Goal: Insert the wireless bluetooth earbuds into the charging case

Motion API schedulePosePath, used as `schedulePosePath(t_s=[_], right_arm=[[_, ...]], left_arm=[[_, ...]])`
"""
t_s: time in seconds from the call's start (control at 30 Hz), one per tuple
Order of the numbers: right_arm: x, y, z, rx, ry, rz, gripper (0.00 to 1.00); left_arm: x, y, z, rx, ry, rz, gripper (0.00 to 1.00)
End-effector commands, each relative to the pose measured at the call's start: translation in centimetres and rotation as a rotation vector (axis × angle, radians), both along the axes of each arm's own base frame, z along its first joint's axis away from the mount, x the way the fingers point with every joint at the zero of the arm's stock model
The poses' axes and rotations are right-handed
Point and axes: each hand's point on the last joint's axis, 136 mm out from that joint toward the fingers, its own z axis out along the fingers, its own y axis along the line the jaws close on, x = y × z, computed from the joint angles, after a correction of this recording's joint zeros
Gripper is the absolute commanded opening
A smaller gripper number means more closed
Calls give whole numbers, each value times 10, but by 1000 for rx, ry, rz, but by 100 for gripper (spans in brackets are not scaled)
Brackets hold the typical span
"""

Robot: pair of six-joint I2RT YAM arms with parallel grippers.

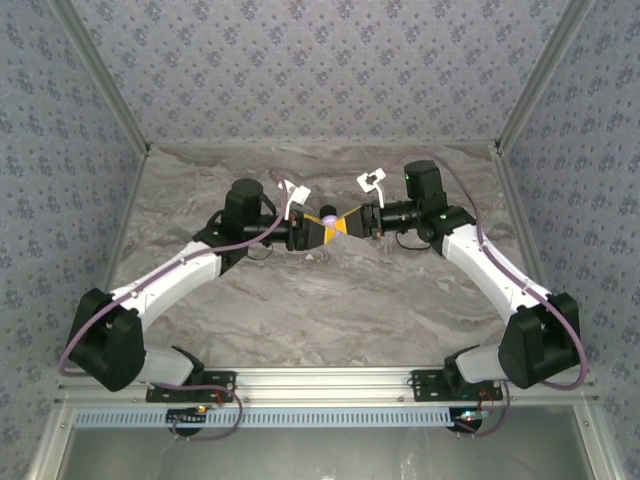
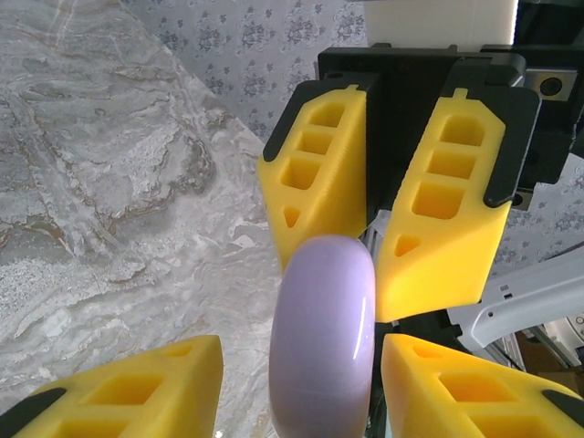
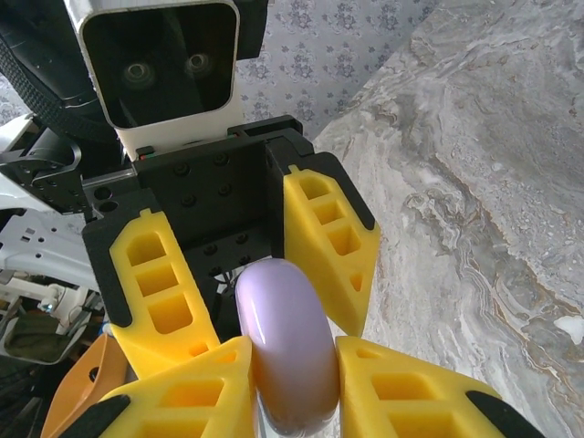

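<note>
Charging case (image 1: 328, 217), from above: held over the grey marbled table (image 1: 300, 300), toward its far edge; floral-papered walls (image 1: 300, 70) around. Left wrist: we note the left gripper (image 2: 301, 345) slack around it. Right wrist: the right gripper (image 3: 292, 345) clamps it.

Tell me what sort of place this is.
Likely a lab robot test cell, not a home: a marble-patterned tabletop boxed in by floral-papered wall panels, with the left arm and right arm bolted to an aluminium rail at its near edge.

A staged robot test booth: marble-look tabletop (image 1: 300, 310), floral-wallpaper panel walls (image 1: 320, 70), aluminium mounting rail (image 1: 330, 380).
</note>
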Motion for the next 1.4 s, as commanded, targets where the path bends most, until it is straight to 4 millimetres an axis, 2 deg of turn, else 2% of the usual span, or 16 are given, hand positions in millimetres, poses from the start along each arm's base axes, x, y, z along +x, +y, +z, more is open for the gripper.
schedulePosePath(t_s=[0.0, 0.3, 0.53, 0.67, 0.7, 0.83, 0.87, 0.9, 1.0, 1.07, 1.17, 1.37], right_arm=[[-1, 0, 19, 23, -48, -5, 27], [-2, 0, 18, 17, -48, -13, 28], [-1, -7, 16, -35, -65, -58, 44], [-2, -16, 9, -116, -89, -107, 49], [-1, -19, 6, -145, -92, -123, 50], [-4, -23, 2, -206, -103, -126, 52], [-5, -23, 1, -218, -107, -128, 52], [-4, -24, -3, -230, -106, -137, 52], [6, -31, -19, -289, -84, -207, 51], [10, -37, -37, -340, -61, -245, 52], [11, -49, -71, -423, 13, -279, 52], [-12, -54, -123, -501, 141, -228, 51]], left_arm=[[-2, -1, 13, -28, -38, -5, 49], [-2, -3, 12, -24, -37, -8, 30], [2, 0, 9, 36, -79, 8, 29], [4, 2, 7, 69, -191, 0, 30], [3, 2, 6, 70, -241, -12, 27], [-7, 0, 8, 30, -434, -72, 26], [-5, 1, 7, 36, -459, -63, 24], [0, 2, 5, 51, -469, -41, 17], [15, 1, -13, 118, -404, -5, 9], [20, 2, -28, 152, -342, 5, 14], [23, 4, -48, 187, -259, 36, 18], [25, 23, -84, 291, -87, 160, 26]])
